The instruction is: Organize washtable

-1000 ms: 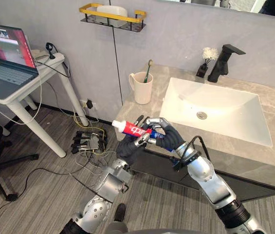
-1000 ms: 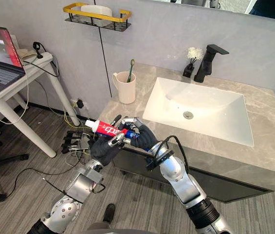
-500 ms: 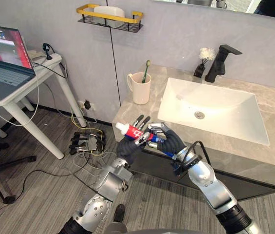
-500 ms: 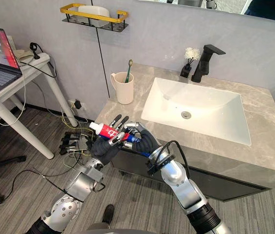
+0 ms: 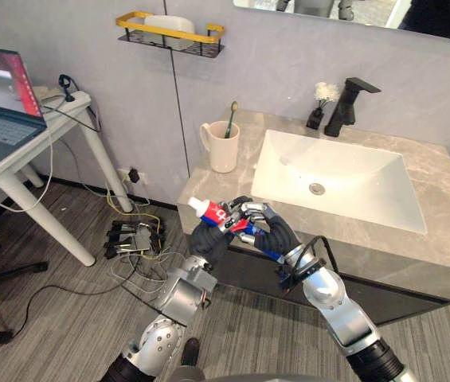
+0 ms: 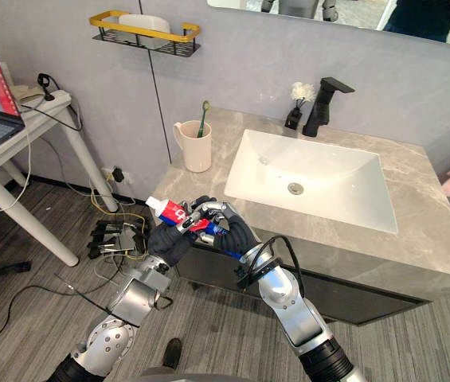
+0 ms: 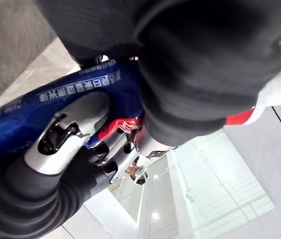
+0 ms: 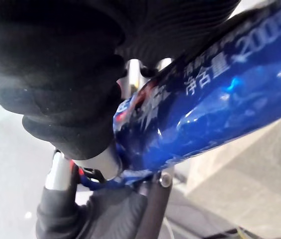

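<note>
1. Holding: the tube [image 5: 213, 211] is carried roughly level in both hands, in the air just off the front edge of the counter [image 5: 244, 181] and not resting on it.
2. Left hand [image 5: 207, 239]: fingers curled round the tube's red-and-white end, which pokes out past the hand on its outer side.
3. Right hand [image 5: 271, 235]: fingers and thumb wrapped on the blue tail end, close against the left hand's fingers.
4. Cup [image 5: 223, 147]: upright, beyond the left hand and well apart from it, with a toothbrush [image 5: 232, 119] standing in it.
5. Sink [image 5: 332, 171]: beyond the right hand.
6. Step, as judged: settling the tube into one hand so it can go to the cup.
7. Method advised:
   - Keep one hand clamped until the other has fully let go.
   - Grip near the middle, not the soft tail.
   - Turn the tube upright before it nears the cup.
   - Lower it beside the toothbrush without knocking the rim.
</note>
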